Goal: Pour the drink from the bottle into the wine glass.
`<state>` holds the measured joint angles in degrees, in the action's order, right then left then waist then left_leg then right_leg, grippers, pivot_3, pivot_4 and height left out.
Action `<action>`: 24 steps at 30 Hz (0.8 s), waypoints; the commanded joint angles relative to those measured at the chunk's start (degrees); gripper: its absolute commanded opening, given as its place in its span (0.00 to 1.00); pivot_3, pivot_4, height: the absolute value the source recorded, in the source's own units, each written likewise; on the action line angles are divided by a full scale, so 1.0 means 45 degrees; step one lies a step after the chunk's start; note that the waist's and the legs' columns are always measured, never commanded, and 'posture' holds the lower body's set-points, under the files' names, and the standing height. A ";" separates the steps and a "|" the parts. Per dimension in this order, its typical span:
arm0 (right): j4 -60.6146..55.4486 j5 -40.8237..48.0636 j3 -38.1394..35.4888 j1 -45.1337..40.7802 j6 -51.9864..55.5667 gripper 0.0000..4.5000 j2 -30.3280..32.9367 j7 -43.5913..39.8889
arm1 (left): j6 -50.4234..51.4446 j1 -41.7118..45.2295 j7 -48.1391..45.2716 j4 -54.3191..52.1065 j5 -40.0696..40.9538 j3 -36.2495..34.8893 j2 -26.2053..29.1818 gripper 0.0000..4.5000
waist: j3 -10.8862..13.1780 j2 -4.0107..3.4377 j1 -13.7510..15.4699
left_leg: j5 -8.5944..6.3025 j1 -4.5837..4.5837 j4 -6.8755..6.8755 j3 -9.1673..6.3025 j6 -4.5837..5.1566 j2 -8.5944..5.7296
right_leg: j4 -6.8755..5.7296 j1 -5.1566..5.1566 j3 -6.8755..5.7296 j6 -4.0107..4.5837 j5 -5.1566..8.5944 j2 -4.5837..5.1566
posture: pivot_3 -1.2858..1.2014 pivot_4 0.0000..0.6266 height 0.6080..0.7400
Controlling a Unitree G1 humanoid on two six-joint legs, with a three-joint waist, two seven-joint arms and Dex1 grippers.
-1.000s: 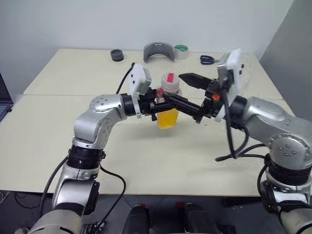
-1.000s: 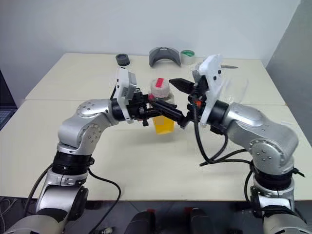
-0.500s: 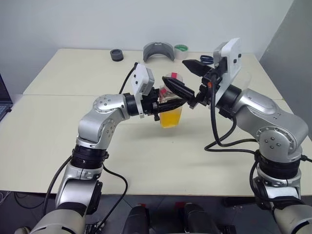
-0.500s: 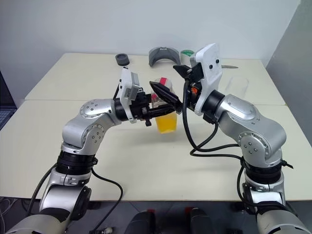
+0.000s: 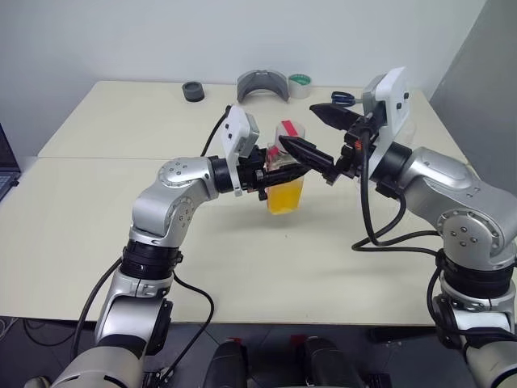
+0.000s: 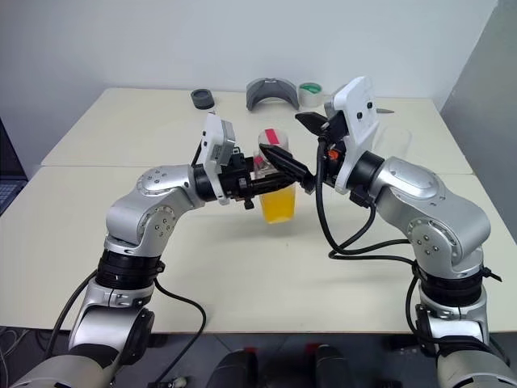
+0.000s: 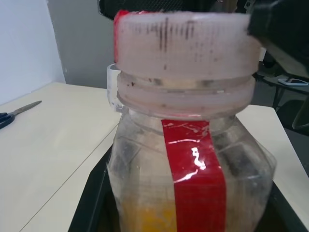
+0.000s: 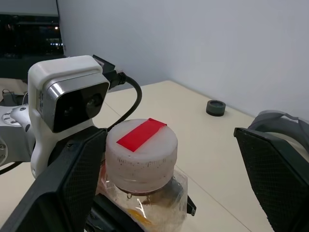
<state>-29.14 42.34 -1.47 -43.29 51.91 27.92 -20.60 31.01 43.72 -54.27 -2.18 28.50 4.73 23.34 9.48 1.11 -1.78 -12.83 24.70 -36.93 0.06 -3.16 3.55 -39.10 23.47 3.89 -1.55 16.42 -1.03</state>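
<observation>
We hold the small clear plastic bottle (image 5: 283, 174) of orange drink (image 5: 283, 196) above the table, left gripper (image 5: 265, 173) clamped on its body; right gripper (image 5: 323, 136) gapes around the cap (image 8: 141, 150). Light, thin-walled, probably slippery: grip the body firmly, without crushing it.

**Bottle up off the table, cap on**

The bottle (image 5: 284, 174) is a small clear plastic one with squarish sides, upright and held above the table. White cap (image 8: 141, 148) has a red strip across it, with more red tape running down the body. The drink (image 6: 276, 204), see-through orange-yellow, fills roughly the lower half.
</observation>
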 commanded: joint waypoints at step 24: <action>-0.0117 0.0597 -0.1065 0.0103 0.0313 0.99 0.0877 -0.0399 | -0.0039 0.0125 0.0247 -0.1007 0.0445 -0.0593 0.0036 0.39 | 0.0000 0.0000 0.0003 | 0.0000 0.0000 0.0000 0.0001 0.0000 0.0000 | 0.0001 -0.0001 0.0001 0.0000 0.0000 0.0000 | 0.52 0.24 1.00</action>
<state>-27.87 44.07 -5.49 -43.00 53.25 31.31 -21.59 31.33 43.42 -53.14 -3.97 29.21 3.17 23.52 9.48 1.11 -1.76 -12.83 24.70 -36.93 0.07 -3.16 3.55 -39.10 23.46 3.90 -1.55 16.42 -1.03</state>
